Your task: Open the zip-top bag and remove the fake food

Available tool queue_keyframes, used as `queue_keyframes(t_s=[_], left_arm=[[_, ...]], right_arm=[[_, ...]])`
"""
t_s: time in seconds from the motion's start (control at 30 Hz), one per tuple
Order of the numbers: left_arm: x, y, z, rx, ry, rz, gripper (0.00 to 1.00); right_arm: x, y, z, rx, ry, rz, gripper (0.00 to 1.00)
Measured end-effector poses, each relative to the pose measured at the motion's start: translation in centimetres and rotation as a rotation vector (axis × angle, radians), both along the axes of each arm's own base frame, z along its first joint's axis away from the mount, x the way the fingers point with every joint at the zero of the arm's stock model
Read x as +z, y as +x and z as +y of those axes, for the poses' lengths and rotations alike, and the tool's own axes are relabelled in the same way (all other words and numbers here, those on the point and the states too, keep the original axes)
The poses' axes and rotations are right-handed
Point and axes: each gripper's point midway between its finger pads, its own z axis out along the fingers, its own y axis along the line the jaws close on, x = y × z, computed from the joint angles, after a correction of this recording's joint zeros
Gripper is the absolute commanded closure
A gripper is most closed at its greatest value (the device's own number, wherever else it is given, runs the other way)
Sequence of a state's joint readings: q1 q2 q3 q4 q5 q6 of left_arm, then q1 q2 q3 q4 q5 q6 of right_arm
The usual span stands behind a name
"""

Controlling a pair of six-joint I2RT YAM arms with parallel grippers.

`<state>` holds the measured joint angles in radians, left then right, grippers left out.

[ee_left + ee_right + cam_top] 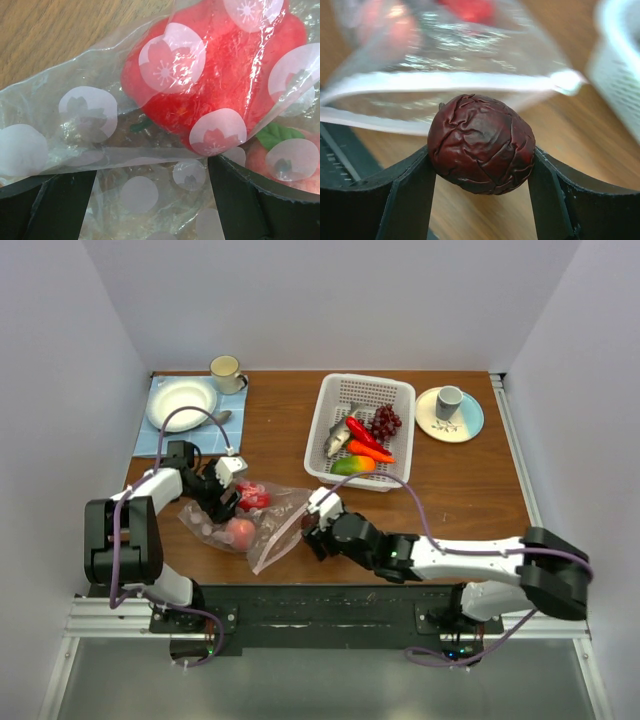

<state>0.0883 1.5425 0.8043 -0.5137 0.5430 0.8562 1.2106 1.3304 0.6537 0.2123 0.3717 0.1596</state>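
Note:
The zip-top bag (262,528) lies at the near left of the table, its pink zip strip toward my right arm. A red fruit (252,495) and a pink-red round fruit (240,532) remain inside it. My left gripper (222,502) is open over the bag; in the left wrist view the dotted film (135,195) lies between its spread fingers (235,200), below the red fruit (225,75). My right gripper (481,155) is shut on a dark red wrinkled fruit (481,142), just outside the bag's mouth (470,80). Chili (365,435), carrot (370,452), grapes (386,422) and mango (352,466) lie in the white basket (398,390).
A blue cloth (150,440) at the back left carries a white plate (181,403), a spoon and a cream cup (226,371). A pale plate with a grey cup (449,401) stands at the back right. The basket's wall (620,75) is close to my right gripper.

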Motion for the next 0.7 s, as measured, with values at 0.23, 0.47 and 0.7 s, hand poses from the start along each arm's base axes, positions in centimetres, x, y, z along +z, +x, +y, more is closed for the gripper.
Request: queue_keyframes(t_s=[0.23,0.47,0.7], left_arm=[[0.0,0.0,0.1,0.001,0.004,0.000,0.06],[0.1,0.0,0.1,0.005,0.008,0.001,0.00],[0.4,0.1,0.2,0.012,0.013,-0.010,0.00]], right_arm=[[5.6,9.4,-8.4,-0.405,0.072,-0.107,0.69],[7.2,19.7,-9.8,-0.639,0.023,-0.083,0.01],[5.5,18.8,-8.4,-0.580,-0.038,-0.003,0.01]])
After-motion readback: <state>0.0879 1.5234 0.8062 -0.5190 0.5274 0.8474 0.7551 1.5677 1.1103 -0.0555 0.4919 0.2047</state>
